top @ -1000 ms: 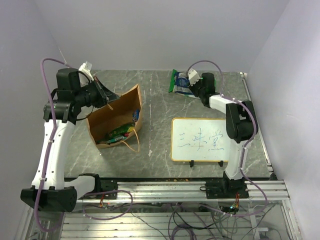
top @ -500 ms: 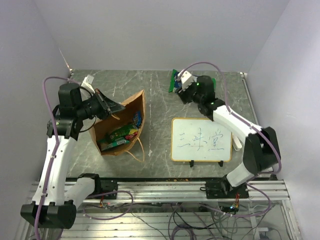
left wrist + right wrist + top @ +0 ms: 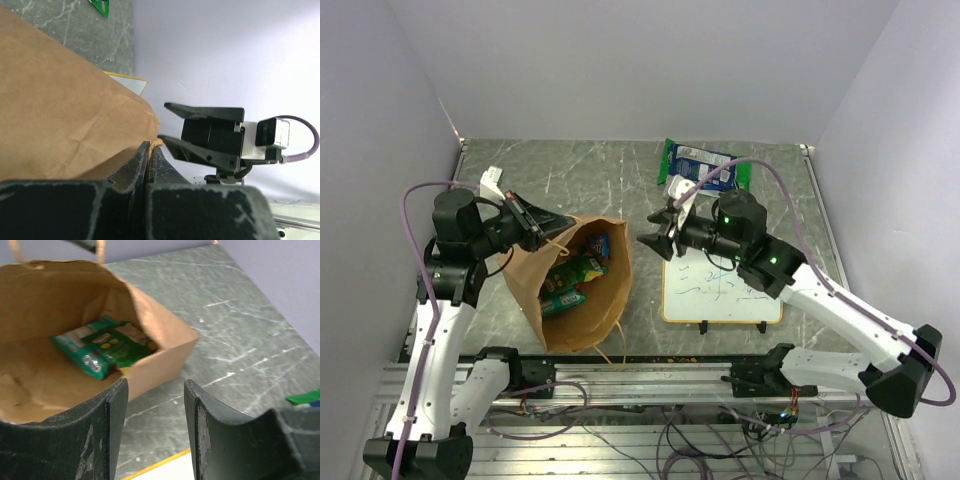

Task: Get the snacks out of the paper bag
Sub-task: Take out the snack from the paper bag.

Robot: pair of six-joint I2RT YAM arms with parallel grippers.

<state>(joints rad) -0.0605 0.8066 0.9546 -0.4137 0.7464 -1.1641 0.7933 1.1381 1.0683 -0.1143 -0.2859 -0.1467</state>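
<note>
Brown paper bag (image 3: 572,322), snacks (image 3: 575,276) inside

You have the paper bag (image 3: 582,322) on the bench (image 3: 590,175), with snacks (image 3: 582,270) inside it. The whiteboard (image 3: 720,300) sits to its right; one packet (image 3: 705,165) lies farther back, right of the bag.

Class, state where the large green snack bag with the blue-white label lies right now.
In the top view, the green snack bag lies on the table's far side, right of centre, just beyond the whiteboard and the right pincer, outside the paper bag.
</note>
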